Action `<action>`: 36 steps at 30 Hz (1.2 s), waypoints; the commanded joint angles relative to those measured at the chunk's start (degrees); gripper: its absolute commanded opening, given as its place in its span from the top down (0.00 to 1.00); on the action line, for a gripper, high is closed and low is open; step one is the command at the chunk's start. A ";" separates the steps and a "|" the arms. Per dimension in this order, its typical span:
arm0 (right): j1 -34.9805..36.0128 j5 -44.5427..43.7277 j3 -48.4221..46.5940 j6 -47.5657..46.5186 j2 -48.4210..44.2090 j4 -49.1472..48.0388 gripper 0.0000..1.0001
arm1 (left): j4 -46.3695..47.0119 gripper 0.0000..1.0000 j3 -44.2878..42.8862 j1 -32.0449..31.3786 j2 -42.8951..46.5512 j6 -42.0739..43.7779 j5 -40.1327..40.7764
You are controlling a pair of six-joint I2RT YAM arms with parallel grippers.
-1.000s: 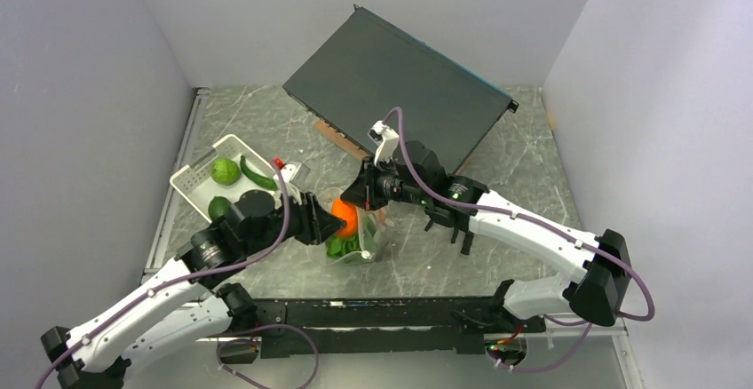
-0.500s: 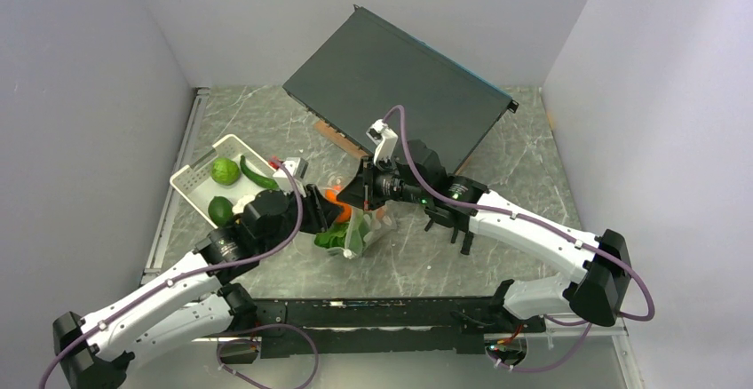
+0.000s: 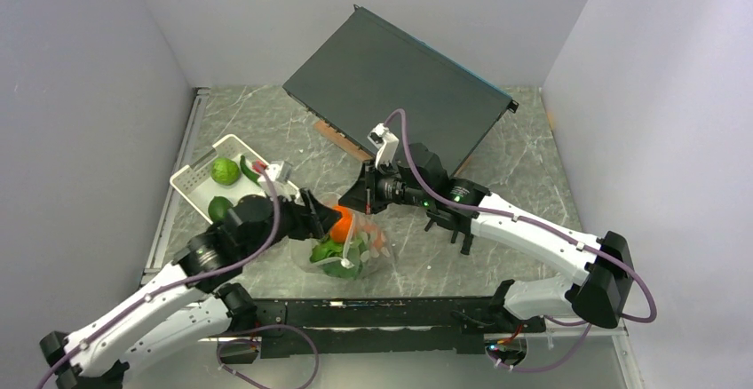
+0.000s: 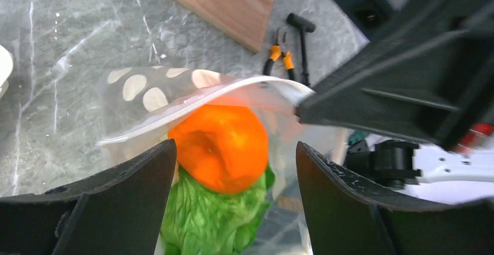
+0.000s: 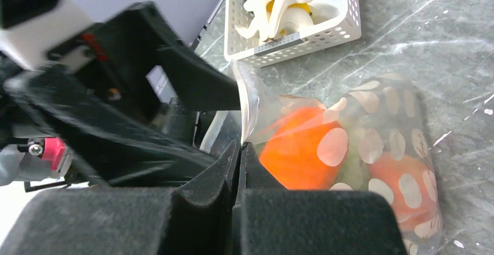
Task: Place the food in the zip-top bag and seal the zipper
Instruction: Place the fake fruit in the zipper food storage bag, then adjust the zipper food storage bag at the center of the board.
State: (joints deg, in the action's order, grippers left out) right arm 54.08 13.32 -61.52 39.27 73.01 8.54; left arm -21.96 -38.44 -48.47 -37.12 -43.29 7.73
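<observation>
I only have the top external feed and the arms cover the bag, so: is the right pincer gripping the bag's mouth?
Observer: Yes; the right wrist view shows the right pincer shut on the zip-top bag at its mouth edge.
Operator: Is the left pincer holding the orange bell pepper?
Observer: No; its wrist view shows the left pincer open, the orange bell pepper lying on lettuce inside the bag.
Operator: Anything in the basket hidden by that arm?
Observer: White mushrooms over something yellow, per the right wrist view.
</observation>
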 commanded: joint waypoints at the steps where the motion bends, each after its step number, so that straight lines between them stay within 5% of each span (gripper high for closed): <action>1: -0.72 1.53 -0.45 0.64 -2.22 -4.64 1.00 | -10.27 0.21 -5.69 -0.05 6.96 -3.44 0.21; 10: -0.91 1.88 -1.31 0.81 -2.22 -4.10 1.00 | -23.23 0.39 -1.94 -0.09 21.43 -9.74 2.58; 16: -0.91 1.70 -2.07 0.25 -1.84 -3.34 1.00 | -19.42 0.18 5.73 -0.05 26.73 -12.46 -1.09; 21: -0.92 2.27 -2.38 0.36 -1.22 -2.99 1.00 | -17.75 0.18 10.88 -0.05 25.70 -13.64 -1.94; 25: -0.89 2.75 -2.02 0.21 -1.00 -3.45 1.00 | -15.27 0.38 14.29 -0.10 23.73 -14.22 -3.51; 29: -0.91 3.28 -2.30 -1.85 0.02 -3.13 1.00 | -10.24 0.76 15.24 -0.05 23.70 -13.58 -6.30; 32: 0.30 1.08 -2.86 -6.48 0.01 -1.67 1.00 | -4.87 0.96 11.25 -0.05 24.04 -12.06 -7.19; 36: 3.63 -7.05 -5.21 -13.37 0.42 3.57 1.00 | 3.86 1.00 5.88 -0.05 20.78 -10.62 -9.75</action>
State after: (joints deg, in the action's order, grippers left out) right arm 54.92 12.60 -62.15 33.43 73.52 10.31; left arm -32.34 -25.71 -48.47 -13.98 -55.72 1.45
